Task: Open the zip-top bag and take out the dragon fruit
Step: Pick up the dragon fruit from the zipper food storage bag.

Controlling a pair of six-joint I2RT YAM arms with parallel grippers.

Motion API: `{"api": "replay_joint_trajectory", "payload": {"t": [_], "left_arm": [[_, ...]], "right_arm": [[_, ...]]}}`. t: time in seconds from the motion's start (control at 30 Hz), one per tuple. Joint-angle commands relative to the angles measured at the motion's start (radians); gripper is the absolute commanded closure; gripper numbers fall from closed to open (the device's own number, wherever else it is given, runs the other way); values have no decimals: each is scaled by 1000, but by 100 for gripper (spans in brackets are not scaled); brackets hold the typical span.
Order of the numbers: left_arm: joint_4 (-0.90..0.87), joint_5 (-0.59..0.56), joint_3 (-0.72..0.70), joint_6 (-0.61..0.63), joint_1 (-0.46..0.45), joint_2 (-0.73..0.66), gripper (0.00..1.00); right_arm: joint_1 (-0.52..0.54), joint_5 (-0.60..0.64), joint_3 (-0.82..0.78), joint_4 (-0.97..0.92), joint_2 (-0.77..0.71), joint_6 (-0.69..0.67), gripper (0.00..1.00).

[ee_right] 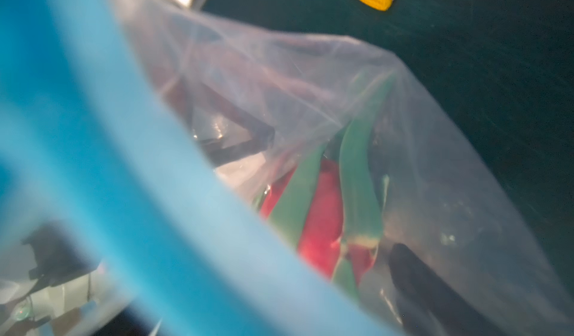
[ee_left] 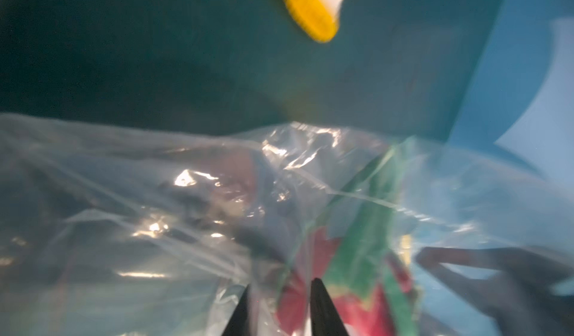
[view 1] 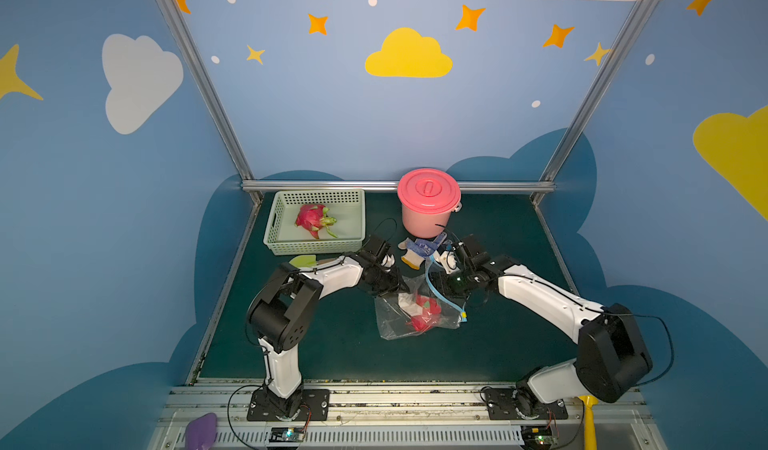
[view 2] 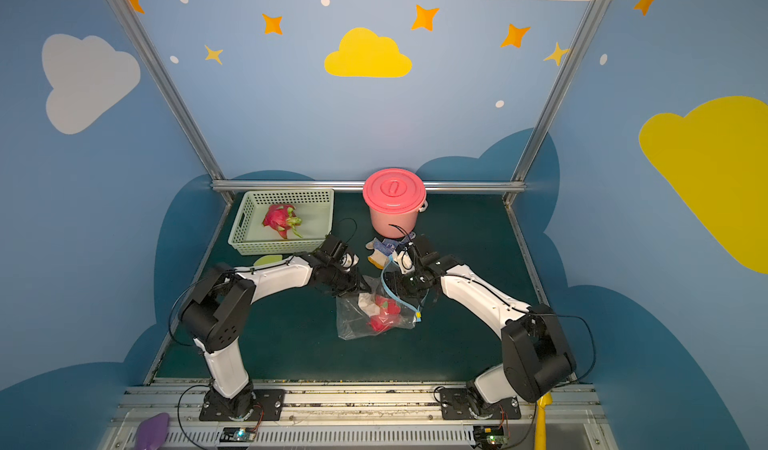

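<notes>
Both top views are evenly and fairly brightly lit from overhead and sharp at centre. Only faint, soft shadows fall on the dark green mat (view 1: 332, 344), and the frame posts (view 1: 199, 73) splay outward with wide-angle distortion toward the edges. The left wrist view is motion-blurred throughout, with white specular glare on the creases of the zip-top bag (ee_left: 186, 176) and a yellow-tipped object (ee_left: 310, 14) reduced to a smear. The right wrist view is dimmer and soft: the light-blue zip strip (ee_right: 155, 179) lies far out of focus across the lens, and the dragon fruit (ee_right: 320, 219) shows only hazily through the film.
</notes>
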Motion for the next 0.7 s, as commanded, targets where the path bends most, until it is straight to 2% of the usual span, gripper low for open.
{"api": "replay_joint_trajectory", "payload": {"t": [0.0, 0.1, 0.4, 0.47, 0.53, 0.57, 0.67], "left_arm": [[-45, -4, -16, 26, -7, 20, 81], [-64, -23, -31, 30, -6, 16, 87], [-82, -47, -85, 46, -6, 1, 88], [-99, -58, -91, 51, -7, 2, 88], [-138, -83, -92, 62, -6, 7, 89], [-154, -96, -90, 66, -6, 12, 89], [-253, -170, -72, 88, -7, 35, 90]], "right_arm": [[17, -39, 12, -49, 62, -17, 8], [48, -57, 45, -69, 121, -11, 9], [89, -26, 86, -131, 237, 19, 13], [93, -17, 89, -132, 232, 22, 24], [93, -1, 82, -125, 202, 28, 42], [94, 8, 75, -123, 186, 31, 47], [92, 35, 61, -118, 125, 32, 48]]}}
